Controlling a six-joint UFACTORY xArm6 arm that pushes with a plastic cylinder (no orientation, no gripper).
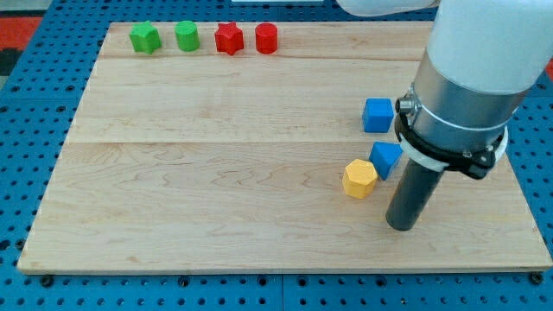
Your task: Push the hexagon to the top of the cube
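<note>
The yellow hexagon (pixel 359 179) sits on a light wooden board (pixel 216 173), toward the view's lower right, with my tip (pixel 402 225) planted on the wood just to its right and a little nearer the view's bottom, not touching it. My tip is the blunt lower end of a dark straight rod that hangs from a wide grey and white arm body filling the view's upper right corner; there are no jaws on it and it holds nothing. Just beside the hexagon's upper right edge lies a small blue block (pixel 385 159), angular in shape, in full view just left of the rod, though whether the two touch cannot be told. Above that, apart from it, rests the blue cube (pixel 378 115). Far off along the board's top edge at the view's left stands a row of four blocks: a green star-like block (pixel 144 37), a green cylinder (pixel 187 36), a red star-like block (pixel 228 39) and a red cylinder (pixel 266 39). The board lies on a blue perforated table (pixel 26 130).
</note>
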